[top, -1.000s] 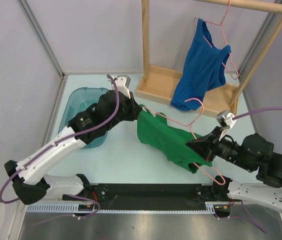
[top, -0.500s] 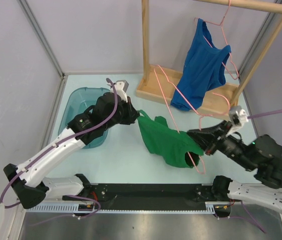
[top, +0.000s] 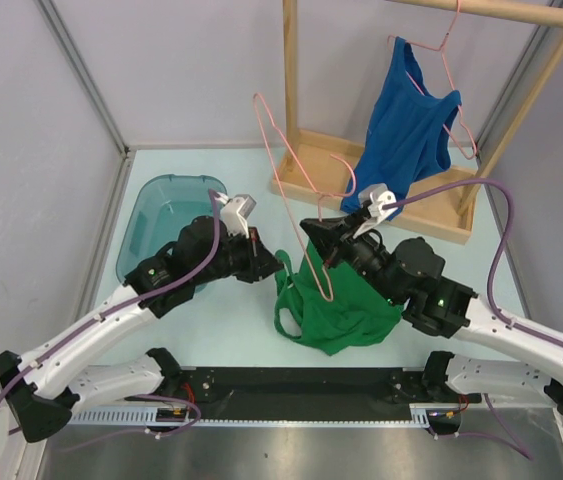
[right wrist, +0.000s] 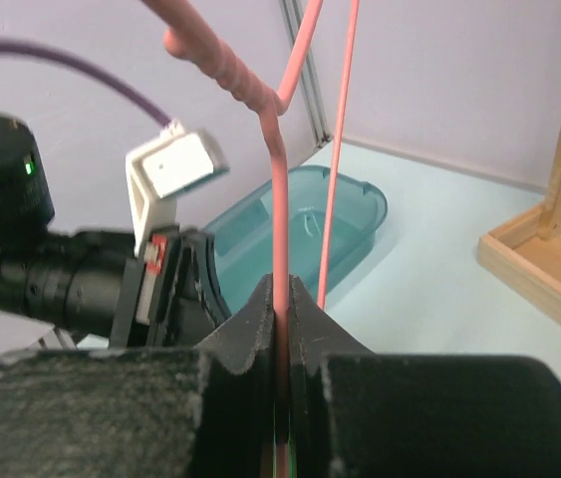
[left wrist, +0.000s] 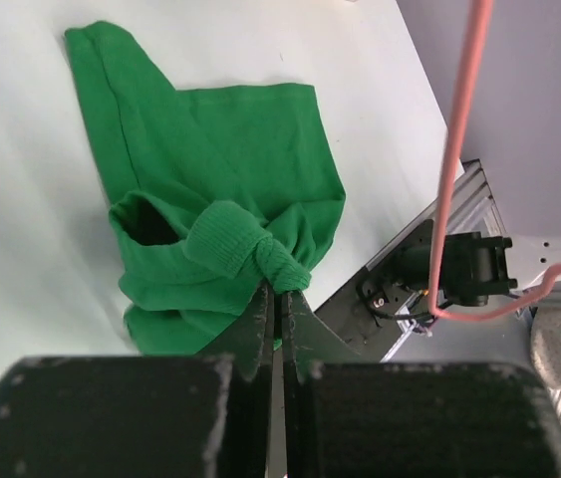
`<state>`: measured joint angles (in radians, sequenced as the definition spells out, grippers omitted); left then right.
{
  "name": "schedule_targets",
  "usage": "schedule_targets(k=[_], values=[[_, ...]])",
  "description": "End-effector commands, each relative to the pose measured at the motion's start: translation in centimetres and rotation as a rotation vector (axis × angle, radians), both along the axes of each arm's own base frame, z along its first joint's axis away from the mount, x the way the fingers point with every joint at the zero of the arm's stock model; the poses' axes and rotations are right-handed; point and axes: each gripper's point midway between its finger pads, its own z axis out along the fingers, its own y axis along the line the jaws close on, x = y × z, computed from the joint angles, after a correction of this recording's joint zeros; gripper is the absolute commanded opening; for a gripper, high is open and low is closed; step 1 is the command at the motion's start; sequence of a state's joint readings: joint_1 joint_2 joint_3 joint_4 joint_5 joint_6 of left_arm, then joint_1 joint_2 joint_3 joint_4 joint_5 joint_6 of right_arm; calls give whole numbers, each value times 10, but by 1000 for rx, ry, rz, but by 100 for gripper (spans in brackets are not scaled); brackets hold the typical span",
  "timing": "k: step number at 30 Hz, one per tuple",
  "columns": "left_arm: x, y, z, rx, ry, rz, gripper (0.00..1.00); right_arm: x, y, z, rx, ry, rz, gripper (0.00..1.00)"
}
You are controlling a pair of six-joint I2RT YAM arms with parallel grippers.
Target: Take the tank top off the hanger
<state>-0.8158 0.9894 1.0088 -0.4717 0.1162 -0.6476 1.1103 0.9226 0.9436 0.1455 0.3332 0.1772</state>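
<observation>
The green tank top [top: 346, 310] lies crumpled on the table between the arms. My left gripper [top: 279, 268] is shut on a bunched strap of it, and the left wrist view shows the green tank top [left wrist: 220, 169] pinched at the left gripper [left wrist: 280, 291]. My right gripper [top: 317, 236] is shut on the wire of the pink hanger [top: 279, 160], which stands tilted up above the cloth. In the right wrist view the right gripper [right wrist: 280, 291] clamps the hanger [right wrist: 278, 189]. In the left wrist view the hanger [left wrist: 456, 159] stands apart from the cloth.
A teal basin [top: 161, 215] sits at the left, behind the left arm. At the back right a wooden rack [top: 321, 165] carries a blue tank top [top: 406, 125] on a second pink hanger. Grey walls enclose the table.
The right arm swung left and raised the hanger from lying low to tilted upright. The green tank top dropped from it into a heap. The left gripper drew nearer with the strap.
</observation>
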Motion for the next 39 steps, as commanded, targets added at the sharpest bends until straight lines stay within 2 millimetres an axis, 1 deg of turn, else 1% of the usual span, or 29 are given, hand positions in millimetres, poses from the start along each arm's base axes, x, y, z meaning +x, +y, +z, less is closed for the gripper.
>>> schedule_targets(k=[1,4,5,6,8,9,11,12,14,15,16,17,18,19,20,21,22,25,26,27,28,29,31,32,34,35,36,38,39], values=[[-7,-2,2,-56,-12,-21,0,5,-10,68,182,-81,-39,0],[-7,5,-7,-17,-26,-13,0,5,-11,60,163,-35,-39,0],[-7,8,-12,9,-22,-10,0,5,-13,62,162,-23,-45,0],[-5,9,-12,25,-30,-11,12,4,-16,52,128,5,-50,0],[-6,13,-16,88,-50,-39,36,6,-25,50,122,45,-77,0],[-7,13,-7,83,-75,-56,51,7,-29,34,64,85,-91,0],[-11,14,4,76,-128,-95,62,3,-40,31,53,112,-96,0],[-18,13,18,38,-161,-132,70,0,-44,19,12,136,-92,0],[-27,9,40,-19,-225,-192,75,-10,-53,15,-7,150,-59,0],[-33,8,56,-63,-264,-220,79,-14,-57,2,-54,177,-52,0],[-44,1,72,-129,-288,-286,80,-20,-62,1,-59,182,-38,0],[-51,-1,84,-172,-303,-317,80,-24,-66,-13,-110,212,-30,0],[-56,-5,94,-209,-308,-344,81,-29,-68,-19,-135,224,-15,0],[-65,-11,109,-283,-303,-391,81,-35,-68,-23,-157,236,13,0],[-68,-14,120,-321,-297,-401,81,-41,-73,-33,-192,257,26,0],[-70,-18,126,-355,-283,-413,80,-45,-75,-36,-205,263,43,0],[-69,-25,137,-422,-235,-403,79,-50,-76,-42,-220,271,64,0],[-57,-42,144,-531,-73,-329,78,-59,-84,-55,-233,272,84,0],[-55,-48,142,-556,-38,-313,79,-60,-86,-56,-230,272,84,0],[-53,-52,148,-595,-25,-308,79,-63,-88,-55,-223,266,94,0],[-53,-56,162,-666,-18,-303,79,-65,-88,-57,-223,266,101,0],[-51,-63,159,-678,10,-298,79,-67,-87,-62,-236,271,111,0],[-44,-70,163,-723,42,-259,79,-69,-84,-66,-250,277,131,0],[-40,-75,158,-722,62,-246,79,-71,-83,-70,-262,282,141,0],[-35,-80,161,-758,87,-222,79,-73,-78,-74,-273,290,160,0],[-33,-82,160,-765,97,-213,79,-76,-75,-72,-261,282,177,0],[-28,-88,152,-765,136,-196,79,-77,-72,-75,-259,285,188,0],[-25,-93,148,-782,163,-192,78,-81,-65,-73,-241,274,216,0],[-24,-97,145,-793,188,-193,77,-82,-62,-78,-247,279,222,0]])
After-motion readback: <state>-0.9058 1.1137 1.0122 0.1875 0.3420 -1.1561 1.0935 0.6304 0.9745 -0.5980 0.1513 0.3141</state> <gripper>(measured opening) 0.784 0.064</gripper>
